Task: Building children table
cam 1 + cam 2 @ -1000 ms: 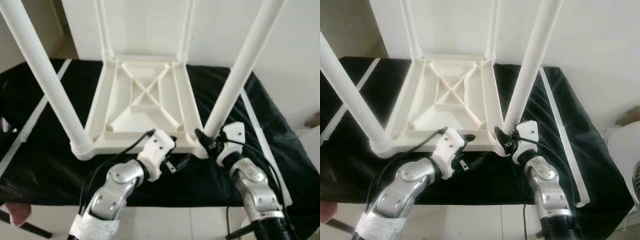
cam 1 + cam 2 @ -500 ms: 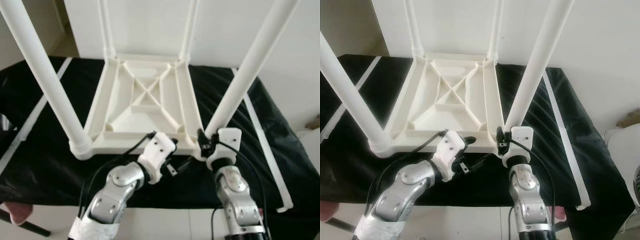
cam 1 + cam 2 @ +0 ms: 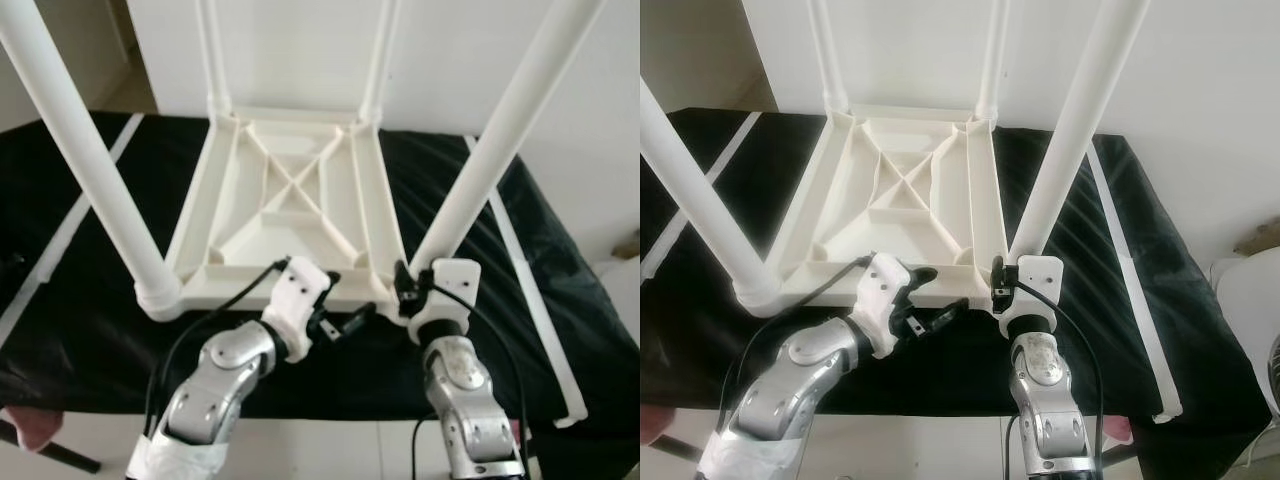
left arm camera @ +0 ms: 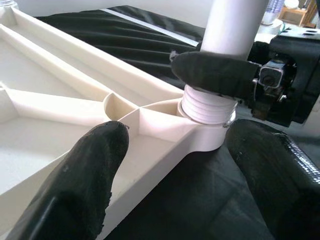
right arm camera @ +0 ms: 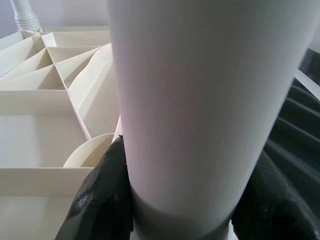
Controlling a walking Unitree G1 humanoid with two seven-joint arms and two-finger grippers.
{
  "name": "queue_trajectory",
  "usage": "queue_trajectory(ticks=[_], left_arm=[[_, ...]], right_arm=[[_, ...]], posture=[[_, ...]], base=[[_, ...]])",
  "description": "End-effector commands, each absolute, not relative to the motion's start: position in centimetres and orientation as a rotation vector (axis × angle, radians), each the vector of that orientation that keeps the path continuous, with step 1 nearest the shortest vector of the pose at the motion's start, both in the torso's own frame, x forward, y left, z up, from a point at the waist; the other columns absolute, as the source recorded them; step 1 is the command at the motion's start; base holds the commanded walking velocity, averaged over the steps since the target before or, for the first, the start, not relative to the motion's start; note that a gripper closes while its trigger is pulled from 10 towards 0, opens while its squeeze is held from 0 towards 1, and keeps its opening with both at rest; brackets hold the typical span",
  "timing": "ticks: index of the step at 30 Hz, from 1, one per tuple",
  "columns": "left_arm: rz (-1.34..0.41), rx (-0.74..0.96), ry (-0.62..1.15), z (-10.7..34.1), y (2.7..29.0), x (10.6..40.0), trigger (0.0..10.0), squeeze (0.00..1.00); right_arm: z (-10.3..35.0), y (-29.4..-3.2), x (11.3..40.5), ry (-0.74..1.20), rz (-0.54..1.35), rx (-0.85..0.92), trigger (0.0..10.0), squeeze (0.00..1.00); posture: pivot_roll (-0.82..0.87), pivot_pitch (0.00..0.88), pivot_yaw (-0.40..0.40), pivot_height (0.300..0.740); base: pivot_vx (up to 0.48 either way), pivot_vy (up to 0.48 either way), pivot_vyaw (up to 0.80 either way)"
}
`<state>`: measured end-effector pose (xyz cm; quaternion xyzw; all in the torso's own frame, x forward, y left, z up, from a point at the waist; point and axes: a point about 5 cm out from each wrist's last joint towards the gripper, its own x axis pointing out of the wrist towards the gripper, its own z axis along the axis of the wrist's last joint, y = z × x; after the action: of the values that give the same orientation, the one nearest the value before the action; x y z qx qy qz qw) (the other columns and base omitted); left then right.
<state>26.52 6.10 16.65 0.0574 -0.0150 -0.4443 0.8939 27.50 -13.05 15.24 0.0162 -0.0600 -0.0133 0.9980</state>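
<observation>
A white plastic children's table lies upside down on a black cloth, with its legs pointing up. The near right leg stands in its threaded corner socket. My right gripper is shut on this leg just above the socket, and its black fingers press both sides of the leg. My left gripper is open at the table's near edge, close to that corner. Its two fingers straddle the rim beside the socket without touching the leg.
The near left leg rises steeply on my left, and two far legs stand by the white wall. The black cloth has white stripes. A pink object lies on the floor at the lower left.
My right arm swung in under the leg and now stands more upright, still gripping. My left gripper shifted slightly left along the table's near edge. The table has stayed put.
</observation>
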Motion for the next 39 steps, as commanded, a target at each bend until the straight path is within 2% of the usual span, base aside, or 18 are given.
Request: queue_trajectory(ticks=[1,2,3,11,14,20,21,27,33,34,36,37,39], left_arm=[[-0.916,0.119,-0.026,16.5,6.4,26.5,3.8,1.0],[-0.912,0.111,-0.029,16.5,6.5,26.5,3.8,1.0],[-0.913,0.096,-0.038,16.7,6.7,26.5,0.0,0.0],[-0.92,0.161,-0.059,17.0,7.2,26.5,0.0,0.0],[-0.93,0.238,-0.068,17.2,7.6,26.5,0.0,0.0],[-0.904,0.276,-0.067,17.2,7.8,26.9,0.0,0.0],[-0.901,0.294,-0.061,17.1,7.8,27.0,10.0,0.0],[-0.901,0.319,-0.056,17.0,7.8,27.1,10.0,0.0],[-0.892,0.308,-0.062,17.1,7.8,27.1,10.0,0.0],[-0.89,0.314,-0.064,17.1,7.7,27.2,10.0,0.0],[-0.89,0.314,-0.064,17.1,7.7,27.2,10.0,0.0],[-0.887,0.318,-0.066,17.1,7.7,27.2,10.0,0.0],[-0.886,0.325,-0.069,17.2,7.7,27.2,10.0,0.0]], right_arm=[[14.1,-14.2,27.1,-0.06,-0.076,0.021,10.0,0.0],[14.1,-14.3,27.0,-0.06,-0.071,0.017,10.0,0.0],[14.1,-14.4,27.0,-0.06,-0.067,0.011,10.0,0.0],[14.0,-15.3,27.1,-0.052,-0.046,-0.024,10.0,0.0],[14.1,-15.6,27.5,-0.061,0.036,-0.03,10.0,0.0],[14.6,-15.9,27.8,-0.084,0.145,-0.077,10.0,0.0],[14.8,-16.1,27.9,-0.089,0.174,-0.079,10.0,0.0],[15.1,-16.3,28.0,-0.102,0.187,-0.067,10.0,0.0],[14.2,-14.7,27.5,-0.076,0.109,-0.02,10.0,0.0],[14.0,-14.3,27.4,-0.077,0.104,-0.015,10.0,0.47],[14.0,-14.3,27.4,-0.077,0.104,-0.015,10.0,0.47],[13.9,-13.9,27.4,-0.071,0.103,0.015,10.0,1.0],[13.9,-13.6,27.4,-0.08,0.108,0.052,10.0,1.0]], posture=[[-0.09,0.107,-0.03,0.74],[-0.09,0.107,-0.03,0.74],[-0.09,0.107,-0.029,0.74],[-0.09,0.113,-0.025,0.74],[-0.09,0.115,-0.02,0.74],[-0.09,0.116,-0.012,0.74],[-0.09,0.116,-0.013,0.74],[-0.08,0.114,-0.02,0.74],[-0.07,0.109,-0.021,0.74],[-0.06,0.108,-0.019,0.74],[-0.06,0.108,-0.019,0.74],[-0.06,0.108,-0.02,0.74],[-0.06,0.106,-0.014,0.74]], base=[[0.0,0.0,0.0],[0.0,0.0,0.0],[0.0,0.0,0.0],[0.0,0.0,0.0],[0.0,0.0,0.0],[0.0,0.0,0.0],[0.0,0.0,0.0],[0.0,0.0,0.0],[0.0,0.0,0.0],[0.0,0.0,0.0],[0.0,0.0,0.0],[0.0,0.0,0.0],[0.0,0.0,0.0]])
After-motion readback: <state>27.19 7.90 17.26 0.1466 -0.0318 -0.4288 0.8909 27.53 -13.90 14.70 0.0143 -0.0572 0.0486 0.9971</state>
